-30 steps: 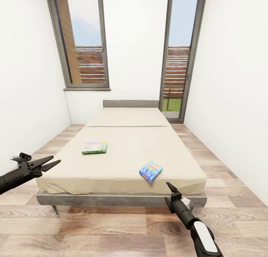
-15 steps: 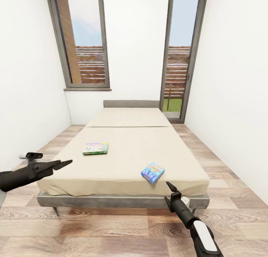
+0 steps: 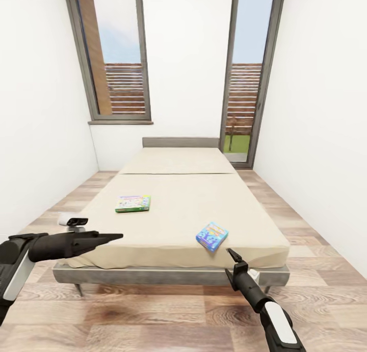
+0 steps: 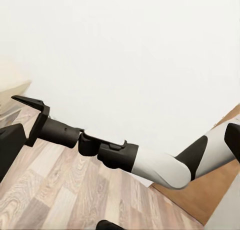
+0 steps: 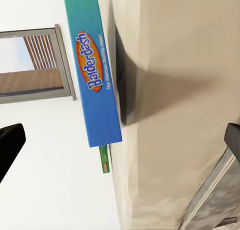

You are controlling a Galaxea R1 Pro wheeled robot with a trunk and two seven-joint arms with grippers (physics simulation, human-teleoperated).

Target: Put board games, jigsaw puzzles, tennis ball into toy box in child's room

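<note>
Blue board game (image 3: pixel 211 236), "Balderdash" logo

A home bedroom: bed (image 3: pixel 178 209), tall windows (image 3: pixel 114 56), wood-plank floor (image 3: pixel 153 316).

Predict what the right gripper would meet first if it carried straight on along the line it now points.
Probably the blue board game near the bed's foot edge: the right gripper sits just below it, aimed up at it, and its wrist view faces the box's side. Depth is uncertain.
</note>
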